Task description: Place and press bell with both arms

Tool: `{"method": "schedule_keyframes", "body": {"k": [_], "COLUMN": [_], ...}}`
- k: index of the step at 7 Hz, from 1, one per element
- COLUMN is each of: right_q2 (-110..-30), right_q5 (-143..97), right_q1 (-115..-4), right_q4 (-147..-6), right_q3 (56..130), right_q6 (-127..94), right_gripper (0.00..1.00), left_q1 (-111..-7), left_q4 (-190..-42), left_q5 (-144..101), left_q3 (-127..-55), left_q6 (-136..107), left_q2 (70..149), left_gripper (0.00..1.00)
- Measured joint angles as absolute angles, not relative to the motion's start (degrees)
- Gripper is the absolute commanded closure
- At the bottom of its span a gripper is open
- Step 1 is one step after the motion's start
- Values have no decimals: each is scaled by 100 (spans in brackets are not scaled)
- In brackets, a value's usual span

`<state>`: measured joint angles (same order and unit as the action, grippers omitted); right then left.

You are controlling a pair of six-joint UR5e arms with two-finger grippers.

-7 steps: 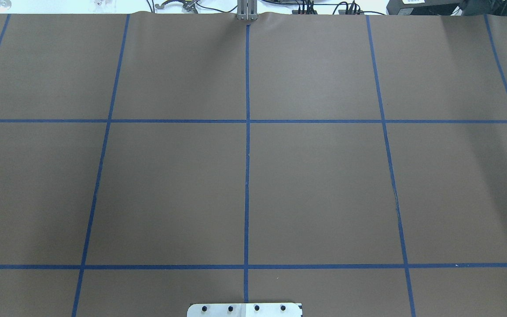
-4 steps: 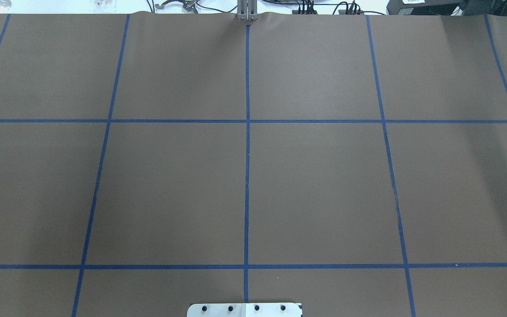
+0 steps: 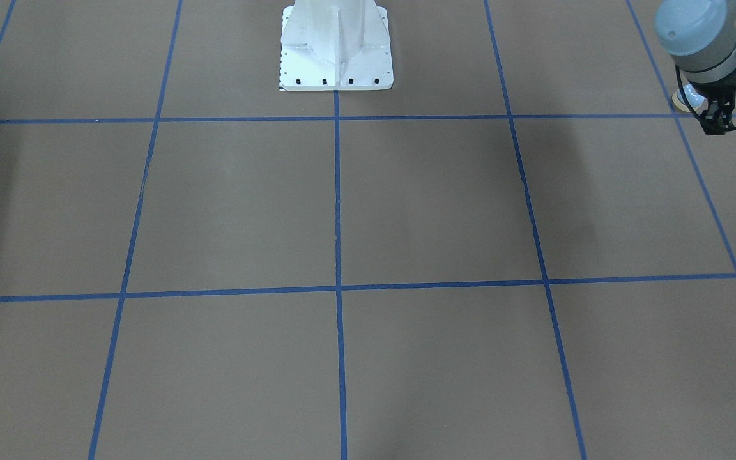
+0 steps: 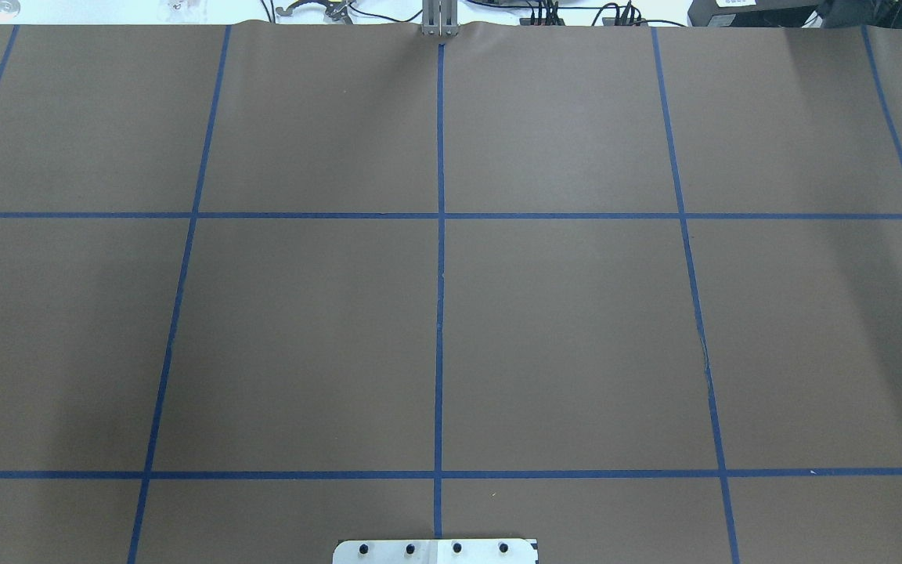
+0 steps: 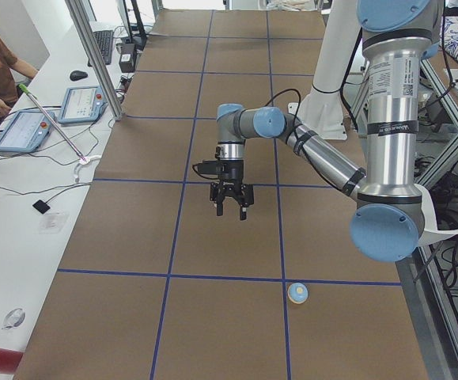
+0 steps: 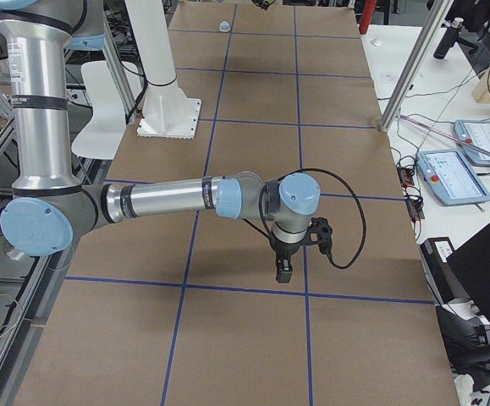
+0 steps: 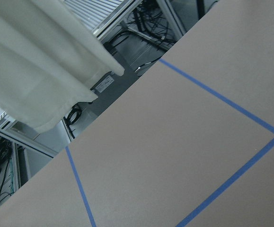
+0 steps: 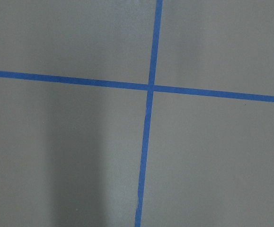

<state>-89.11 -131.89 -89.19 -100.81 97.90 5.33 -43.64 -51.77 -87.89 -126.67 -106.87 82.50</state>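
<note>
- the bell [image 5: 297, 293] stands upright on the table [image 4: 576, 313], at the end on the robot's left and close to the robot's edge. it sits just beside a crossing of the blue tape lines [image 5: 282, 279], and nothing touches it.
- the left gripper [image 5: 231, 212] hangs above the table, fingers steeply slanted and spread apart with nothing between them. it is apart from the bell, further toward the table's middle.
- the right gripper [image 6: 283, 272] hangs fingers-down over the far end. we cannot tell how wide its jaws stand.
- we judge the bell to be small, light and rigid. its smooth rounded dome looks likely to slip out of a high pinch.
- we would take hold low on the dome's sides, just above the wider base ring, coming from above and staying off the button.
- the cream button is the one moving part. a light bell may skid on the paper if it is pressed off-centre.
- the dome is glossy light blue and the base ring is tan. the table cover is matt brown paper, and the pedestal [image 3: 336, 51] is white painted metal.
</note>
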Motion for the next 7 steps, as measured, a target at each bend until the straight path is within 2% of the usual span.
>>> {"method": "schedule_keyframes", "body": {"k": [3, 7], "right_q2": [-8822, -8849], "right_q5": [-13138, -13137], "right_q1": [-8894, -8877], "right_q4": [-10081, -10081], "right_q3": [9779, 9771], "right_q6": [353, 291], "right_gripper": [0, 0], "left_q1": [-3099, -2309], "left_q4": [-4940, -5205], "left_q5": [-8812, -8855], "left_q3": [-12448, -11288], "left_q6": [-13569, -15413], "left_q2": [7563, 7552], "left_gripper": [0, 0]}}
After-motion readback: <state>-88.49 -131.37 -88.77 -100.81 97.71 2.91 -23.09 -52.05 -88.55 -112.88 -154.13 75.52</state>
